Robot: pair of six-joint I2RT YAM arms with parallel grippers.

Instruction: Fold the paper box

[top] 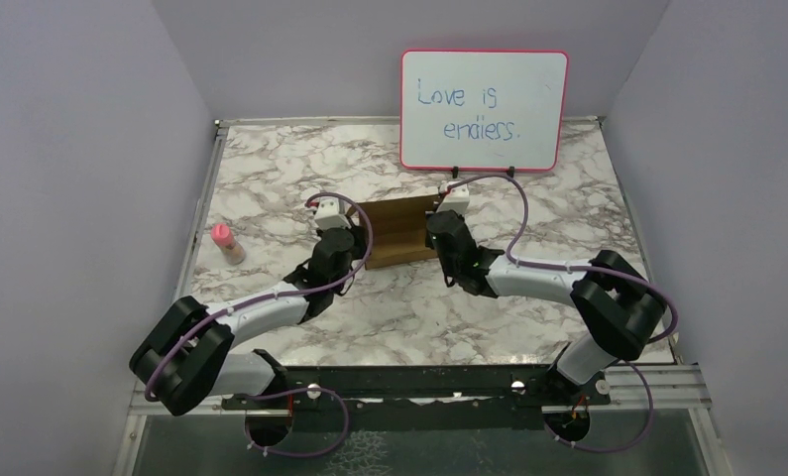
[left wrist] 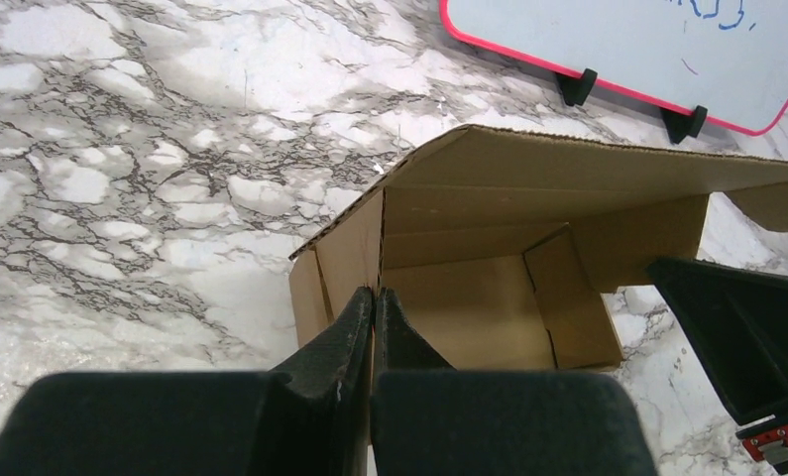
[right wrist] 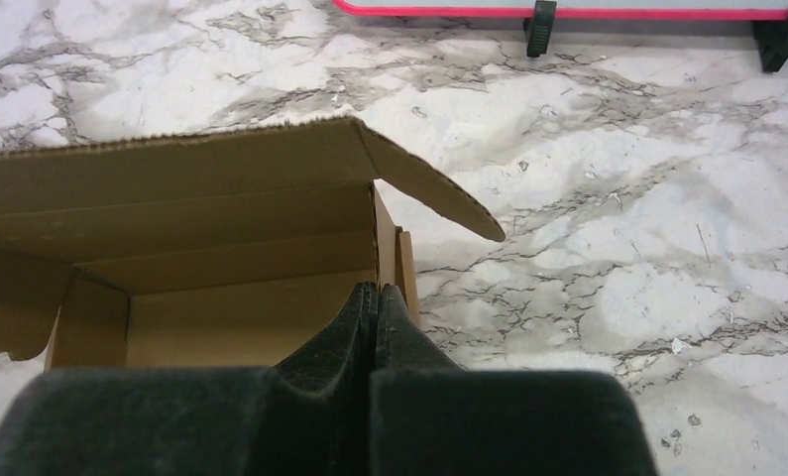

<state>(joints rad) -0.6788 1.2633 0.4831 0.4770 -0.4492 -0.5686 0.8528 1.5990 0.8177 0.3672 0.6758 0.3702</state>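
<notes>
Two closed jaw pairs pinch the paper box [top: 401,233]: left gripper [left wrist: 373,297] on its left wall, right gripper [right wrist: 378,294] on its right.

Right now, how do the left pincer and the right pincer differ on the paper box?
The left pincer grips the left side wall of the paper box; the right pincer grips its right side wall. From above, the right pincer sits slightly nearer the whiteboard than the left pincer. Both are shut on its cardboard.

Black-and-white arms [top: 261,317] — purple cables [top: 520,213]
</notes>
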